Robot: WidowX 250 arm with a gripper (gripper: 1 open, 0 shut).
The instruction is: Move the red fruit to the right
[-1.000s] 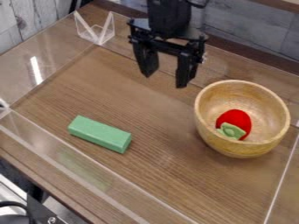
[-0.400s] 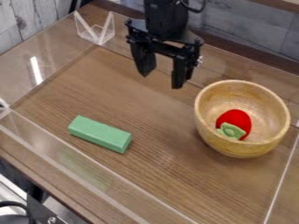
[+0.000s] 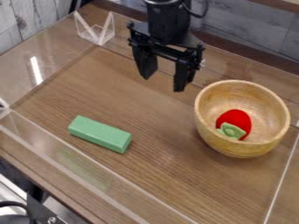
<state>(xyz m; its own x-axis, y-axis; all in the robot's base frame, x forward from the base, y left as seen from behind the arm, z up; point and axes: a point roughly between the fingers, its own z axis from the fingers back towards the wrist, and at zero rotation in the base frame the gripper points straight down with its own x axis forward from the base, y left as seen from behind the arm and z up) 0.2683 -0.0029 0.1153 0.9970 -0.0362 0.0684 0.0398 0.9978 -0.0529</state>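
Note:
The red fruit (image 3: 233, 121), a small strawberry with a green cap, lies inside the wooden bowl (image 3: 270, 103) at the right of the table. My black gripper (image 3: 165, 76) hangs above the table at the upper middle, left of and behind the bowl. Its two fingers point down, open, with nothing between them.
A flat green rectangular block (image 3: 98, 134) lies on the wood table at the lower left. Clear acrylic walls (image 3: 70, 175) fence the work area, with a clear stand (image 3: 91, 30) at the back left.
The gripper has drifted very slightly lower; the strawberry, bowl and green block have not moved.

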